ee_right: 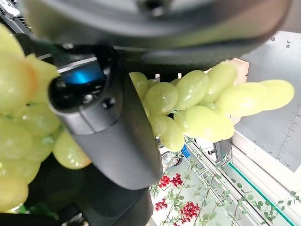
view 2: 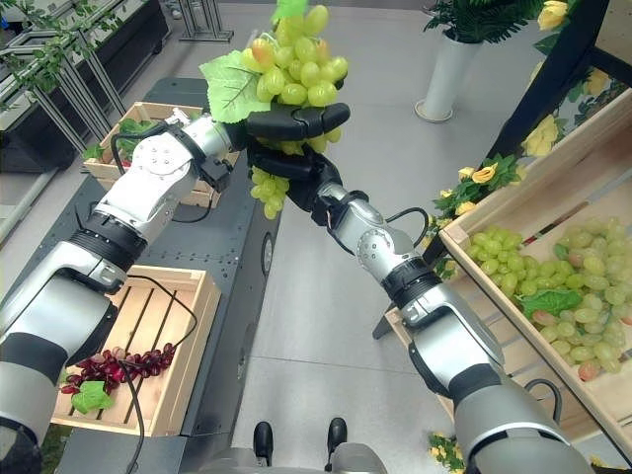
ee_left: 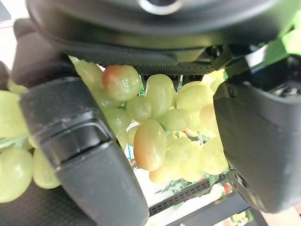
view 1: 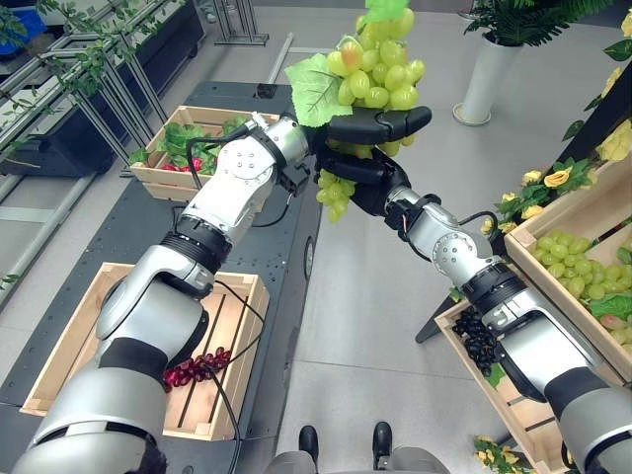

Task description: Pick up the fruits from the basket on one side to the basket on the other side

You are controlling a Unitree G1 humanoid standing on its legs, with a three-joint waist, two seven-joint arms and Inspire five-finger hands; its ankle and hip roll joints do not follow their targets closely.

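A bunch of green grapes point(view 1: 380, 64) with a green leaf point(view 1: 314, 91) is held high over the gap between the two sides. My left hand point(view 1: 380, 123) reaches across its middle, and the grapes sit between its thumb and fingers point(ee_left: 155, 136). My right hand point(view 1: 360, 183) is curled round the lower part of the bunch point(ee_right: 197, 106) from underneath. On the left, a wooden crate point(view 1: 69, 341) holds red grapes point(view 1: 197, 367). On the right, a sloping crate point(view 2: 464, 232) holds more green grapes point(view 2: 573, 272).
A second crate point(view 1: 163, 183) with leaves and red fruit stands farther back on the left platform. A lower right crate point(view 1: 513, 405) holds dark grapes point(view 1: 479, 341). A white vase with a plant point(view 1: 489, 79) stands at the back right, and yellow flowers point(view 1: 553, 178) edge the right stand.
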